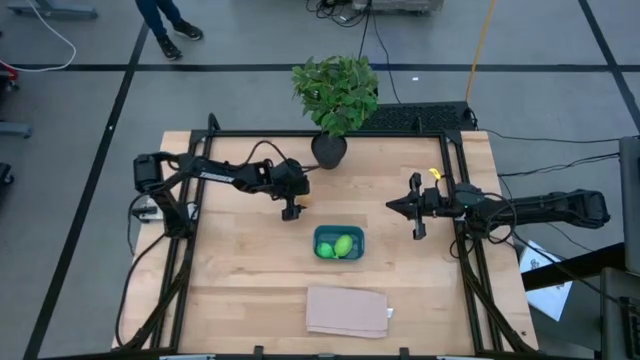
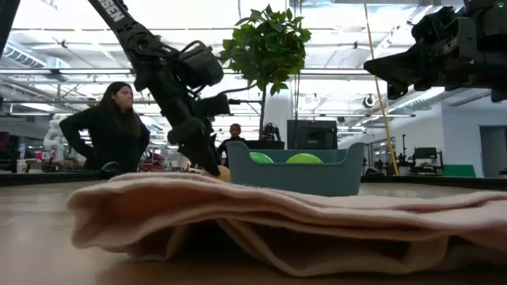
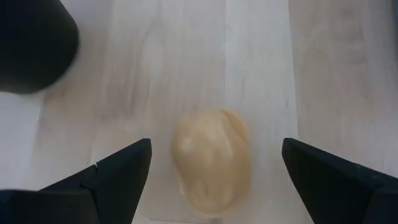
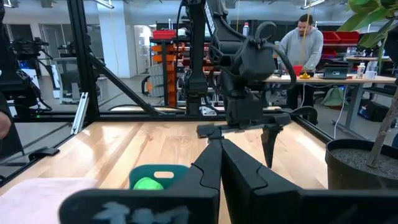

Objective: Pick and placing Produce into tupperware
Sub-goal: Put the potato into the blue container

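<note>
High view, left to right: the left gripper [image 1: 291, 212] points down at the table [image 1: 230, 290], just beside the upper-left corner of the teal tupperware [image 1: 339, 243]. Its fingers [image 3: 118, 171] are spread wide and hold nothing; the left wrist view shows the orange-tan produce piece [image 3: 211, 158] lying on the wood between them. Two green produce pieces [image 1: 338, 247] lie inside the tupperware. A potted plant [image 1: 335, 95] stands at the table's far edge, and a folded tan cloth [image 1: 346, 311] lies near its front edge. The right gripper [image 1: 396, 206] hangs above the table, right of the tupperware, fingers closed and empty.
</note>
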Tool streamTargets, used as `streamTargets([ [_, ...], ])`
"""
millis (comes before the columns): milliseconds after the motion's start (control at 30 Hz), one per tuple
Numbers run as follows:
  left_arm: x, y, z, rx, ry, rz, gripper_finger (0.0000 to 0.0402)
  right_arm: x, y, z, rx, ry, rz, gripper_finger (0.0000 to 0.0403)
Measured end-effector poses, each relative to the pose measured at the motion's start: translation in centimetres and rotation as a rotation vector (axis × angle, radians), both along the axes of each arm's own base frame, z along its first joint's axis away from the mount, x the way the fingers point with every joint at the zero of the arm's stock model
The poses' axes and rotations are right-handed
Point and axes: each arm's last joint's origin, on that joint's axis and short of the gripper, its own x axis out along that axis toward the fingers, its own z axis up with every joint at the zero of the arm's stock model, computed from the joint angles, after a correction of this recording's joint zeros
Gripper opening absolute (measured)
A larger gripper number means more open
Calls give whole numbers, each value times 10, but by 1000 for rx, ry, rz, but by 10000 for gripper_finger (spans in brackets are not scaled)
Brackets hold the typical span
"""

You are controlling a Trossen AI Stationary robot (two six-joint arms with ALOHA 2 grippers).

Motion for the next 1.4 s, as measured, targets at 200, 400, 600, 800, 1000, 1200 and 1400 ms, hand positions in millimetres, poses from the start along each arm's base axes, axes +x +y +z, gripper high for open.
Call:
streamTargets([
  [200, 1, 1, -13, 3, 46, -4, 367, 0, 0, 0, 0, 0, 0, 0],
  [400, 2, 2, -16, 28, 57, -2, 367, 0, 0, 0, 0, 0, 0, 0],
  [600, 2, 2, -16, 42, 57, -18, 355, 0, 0, 0, 0, 0, 0, 0],
  [800, 2, 1, -16, 32, 55, -27, 295, 0, 0, 0, 0, 0, 0, 0],
  [1000, 2, 1, -16, 30, 61, -27, 214, 0, 0, 0, -1, 0, 0, 0],
  [1200, 2, 2, -16, 40, 63, -26, 168, 0, 0, 0, -1, 0, 0, 0],
  [1400, 2, -1, -14, 60, 65, -50, 196, 0, 0, 0, -1, 0, 1, 0],
])
